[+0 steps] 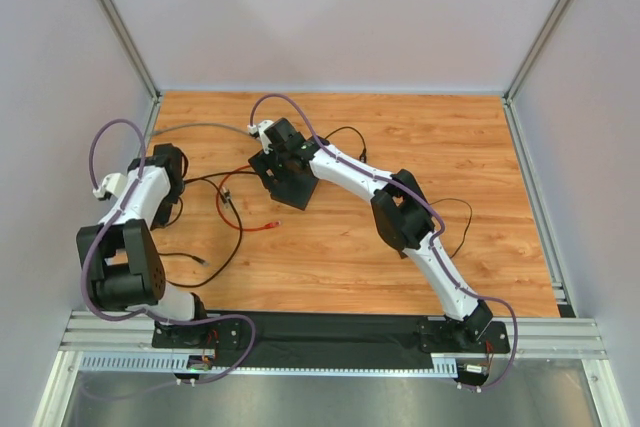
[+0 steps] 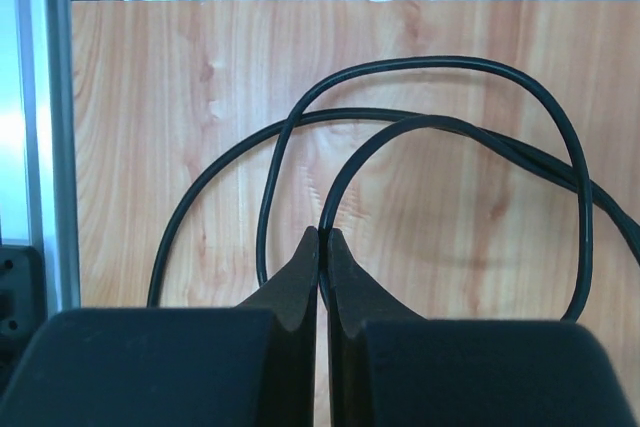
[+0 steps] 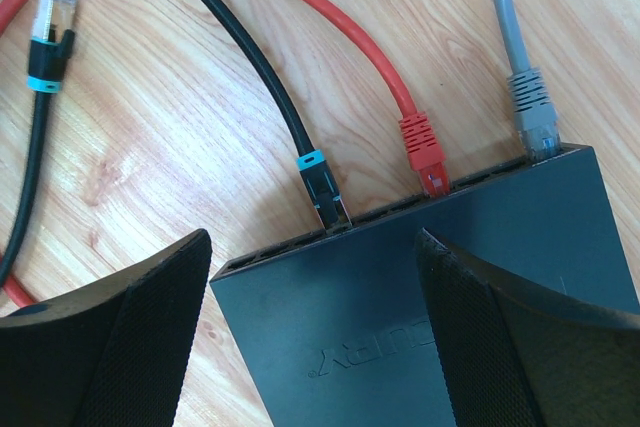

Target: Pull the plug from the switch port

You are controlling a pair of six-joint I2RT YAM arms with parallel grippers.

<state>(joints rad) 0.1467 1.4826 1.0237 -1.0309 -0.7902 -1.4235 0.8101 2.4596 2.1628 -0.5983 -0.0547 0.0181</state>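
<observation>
The switch (image 3: 450, 287) is a flat matte-black box on the wooden table, under my right wrist; in the top view it (image 1: 292, 187) lies left of centre. Three plugs sit in its sockets: a black plug with a cyan band (image 3: 325, 197), a red plug (image 3: 425, 152) and a grey plug (image 3: 533, 112). My right gripper (image 3: 312, 242) is open, its fingers spread to either side above the switch's socket edge, touching no plug. My left gripper (image 2: 323, 237) is shut at the table's left side (image 1: 168, 197), its tips over a black cable loop (image 2: 440, 65).
A loose black plug with a cyan band (image 3: 50, 22) lies to the left of the switch. Red cable (image 1: 250, 227) and black cables (image 1: 225, 252) trail across the table's left half. A grey cable (image 1: 200, 128) runs to the far left. Aluminium rails (image 2: 40, 127) border the table.
</observation>
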